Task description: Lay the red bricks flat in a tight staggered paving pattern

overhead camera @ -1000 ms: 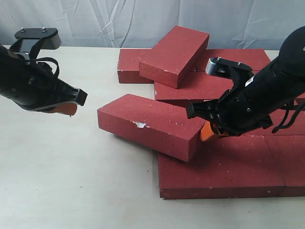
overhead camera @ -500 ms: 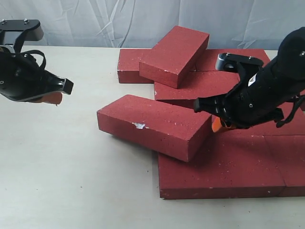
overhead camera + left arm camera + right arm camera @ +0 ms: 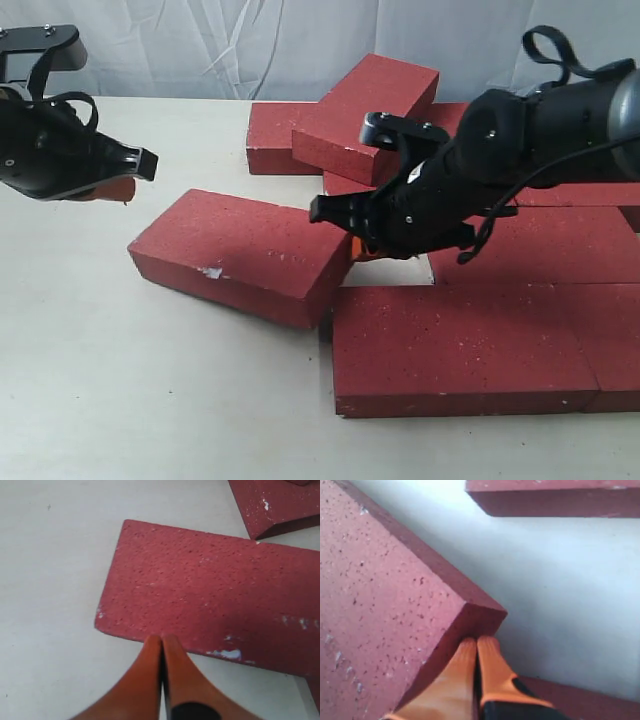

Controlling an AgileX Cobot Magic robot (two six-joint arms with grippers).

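The jaws of your right gripper (image 3: 477, 649) are closed with nothing between them. The orange fingertips (image 3: 492, 665) are pressed together and set against the end face of the skewed brick (image 3: 245, 255), right at its corner. That brick lies on the surface (image 3: 150, 390), turned at an angle to the other red bricks. Just beside the same end sits the front row of bricks (image 3: 460, 345), laid flat and edge to edge. Behind that end, past a bare patch of surface, the back bricks (image 3: 275, 135) lie flat, and one tilted brick (image 3: 370, 100) leans on top of them. Off the skewed brick's far end, the jaws of your left gripper (image 3: 112, 188) are also closed and empty. In the exterior view it hangs apart from the brick, while in the left wrist view its tips line up with the brick's long edge
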